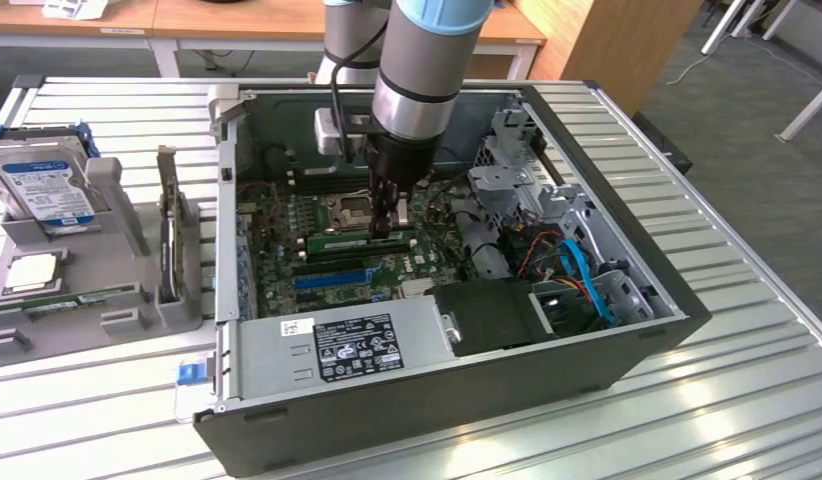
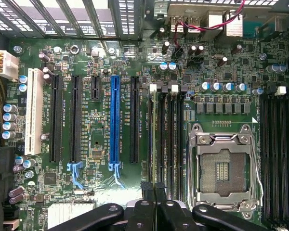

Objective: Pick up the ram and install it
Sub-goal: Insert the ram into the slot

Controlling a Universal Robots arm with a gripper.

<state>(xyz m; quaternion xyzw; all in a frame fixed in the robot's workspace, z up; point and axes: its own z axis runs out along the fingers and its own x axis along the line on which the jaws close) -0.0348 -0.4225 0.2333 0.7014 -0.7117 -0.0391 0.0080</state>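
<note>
In the exterior view, we see the arm reaching straight down into the open computer case [image 1: 451,400] that lies on the table [image 1: 731,400]. The claw [image 1: 388,228] is drawn narrow and grips the ram [image 1: 351,242] by its top edge, towards the end on the exterior view's right. The ram stands on its long edge on the motherboard [image 1: 280,262], just far of the blue expansion slot [image 1: 334,279]. Its long axis runs from the exterior view's left to the exterior view's right, parallel to that blue slot. We judge that it is held upright so that its contact edge faces down into a slot. A vertical arm can then press it straight in.

In the wrist view, we look down along the claw [image 2: 152,188], whose black fingers meet over the row of black memory slots [image 2: 171,139]. The ram [image 2: 151,144] shows edge-on as a thin line. It lies in the slot nearest the blue expansion slot [image 2: 115,120], on the side away from the CPU socket [image 2: 223,168]. Its length runs in line with the slots. From this angle we cannot tell whether it is fully seated or only resting in the slot's mouth.
</note>
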